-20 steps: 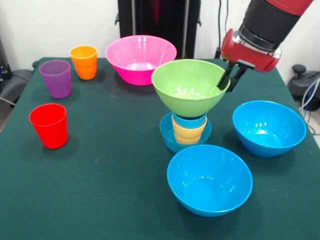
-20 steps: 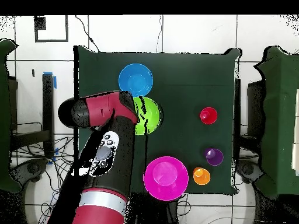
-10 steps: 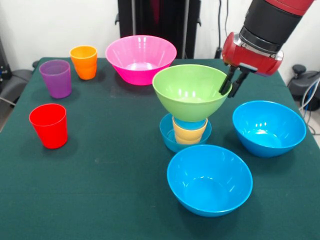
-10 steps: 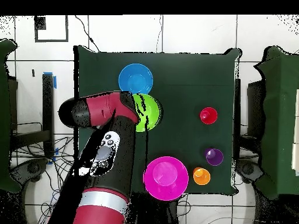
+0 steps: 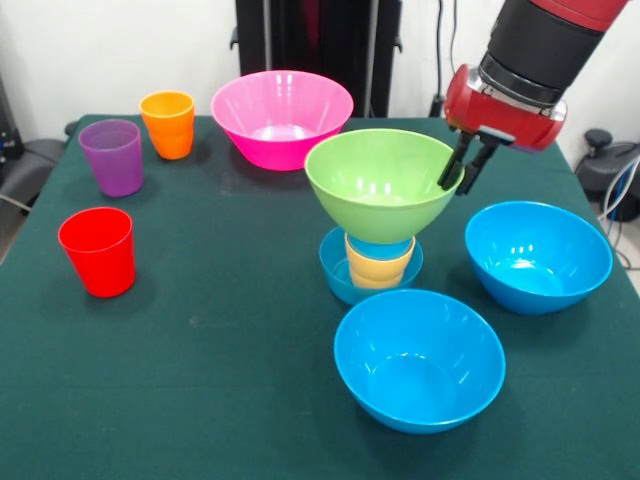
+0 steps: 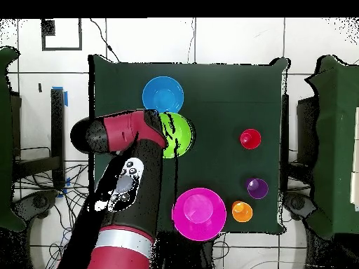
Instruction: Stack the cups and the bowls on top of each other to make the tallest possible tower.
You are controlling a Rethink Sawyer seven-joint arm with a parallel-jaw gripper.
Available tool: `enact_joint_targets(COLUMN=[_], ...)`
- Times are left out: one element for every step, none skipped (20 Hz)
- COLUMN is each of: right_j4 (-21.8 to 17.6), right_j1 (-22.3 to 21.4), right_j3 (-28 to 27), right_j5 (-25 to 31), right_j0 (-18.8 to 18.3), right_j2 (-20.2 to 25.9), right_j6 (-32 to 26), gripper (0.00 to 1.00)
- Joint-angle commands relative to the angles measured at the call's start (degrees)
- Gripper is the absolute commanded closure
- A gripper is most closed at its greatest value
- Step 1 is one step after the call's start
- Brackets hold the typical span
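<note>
1. Nearest, a large blue bowl (image 5: 419, 358) sits on the green cloth table (image 5: 220, 350): glossy, rigid, probably light and slippery; its thin rim looks the best hold.
2. Behind it, the tower (image 5: 377, 215): small blue bowl (image 5: 336, 272), yellow-orange cup (image 5: 377, 267), green bowl (image 5: 382, 183) on top.
3. The gripper (image 5: 459, 165) pinches the green bowl's rim.
4. Farther back stand the pink bowl (image 5: 281, 114) and smooth tapered cups (image 5: 112, 156).

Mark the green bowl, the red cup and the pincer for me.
green bowl (image 5: 375, 185): front view, on its inner wall.
red cup (image 5: 98, 252): front view, on its outer side.
pincer (image 5: 458, 168): front view, between its tips at the green bowl's rim.
</note>
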Motion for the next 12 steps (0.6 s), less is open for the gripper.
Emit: enact_joint_targets(right_j4=[-2.5,-2.6,-2.7,-2.8,-2.8,-2.9,-2.9,-3.2,-3.3,-3.1,-3.0,-3.0], right_j1=[2.5,2.5,2.5,2.6,2.7,2.8,2.9,3.2,3.3,3.3,3.0,3.0], right_j3=[-3.4,-3.5,-3.6,-3.7,-4.0,-4.3,-4.6,-5.2,-5.6,-5.5,-4.7,-4.6], right_j5=[3.3,3.4,3.6,3.9,4.2,4.5,4.8,5.5,5.9,5.7,5.2,5.4], right_j0=[0.2,0.1,0.2,0.3,0.2,0.2,0.1,0.7,0.8,0.8,0.8,1.2], right_j2=[3.6,3.6,3.5,3.4,3.4,3.4,3.4,2.7,2.6,2.6,2.8,2.2], right_j6=[1.1,0.9,0.8,0.8,0.6,0.4,0.2,0.8,0.6,0.9,1.0,1.8], gripper=[1.0,1.0,1.0,0.0,0.0,0.0,0.0,0.0,0.0,0.0,0.0,0.0])
